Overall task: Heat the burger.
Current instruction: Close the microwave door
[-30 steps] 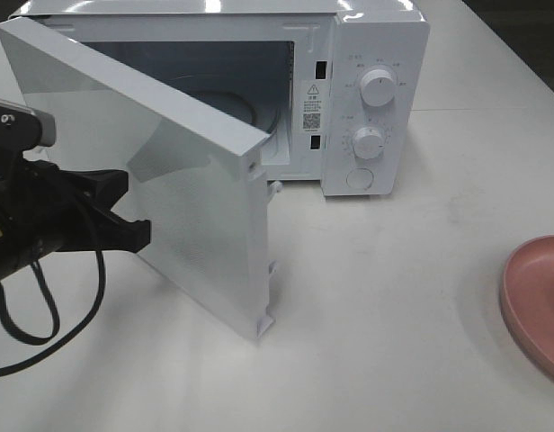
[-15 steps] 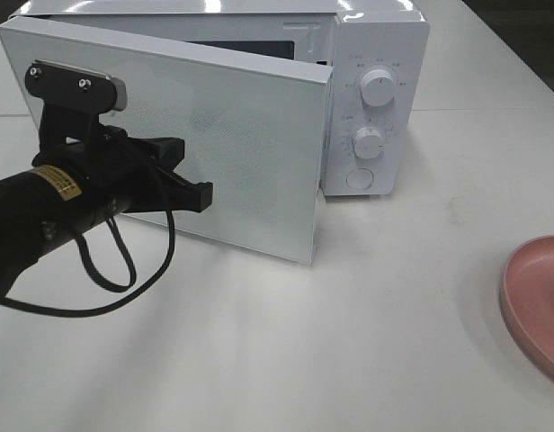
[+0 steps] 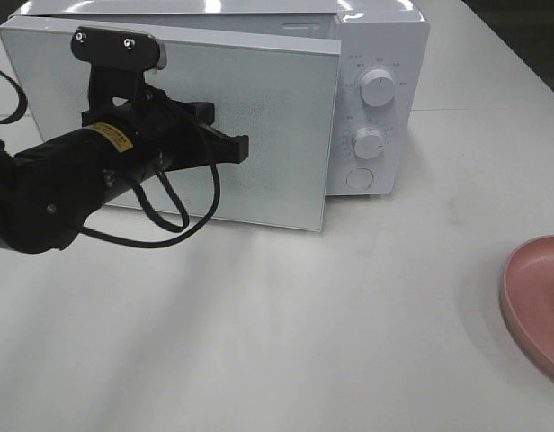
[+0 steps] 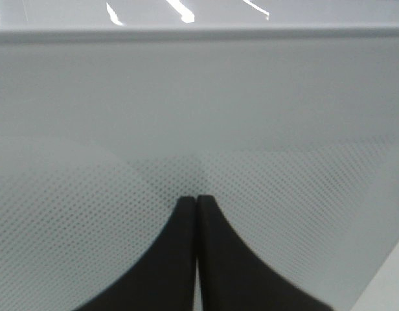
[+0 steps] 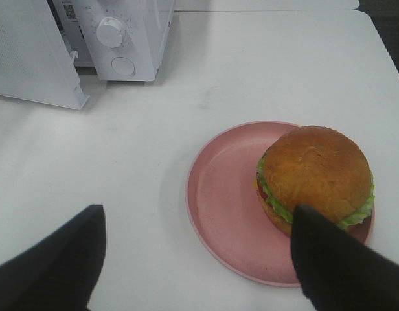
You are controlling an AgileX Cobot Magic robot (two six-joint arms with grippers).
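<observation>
microwave: white, door dotted | plate: pink | burger: orange-brown, lettuce apparently green

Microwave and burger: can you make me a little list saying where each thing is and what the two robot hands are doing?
microwave: white, at the back of the table
door: nearly closed, not latched
left gripper: shut, tips against the door
right gripper: open, holding nothing, above the plate
burger: on the plate, off to one side, not in the microwave
plate: pink, on the white table
</observation>
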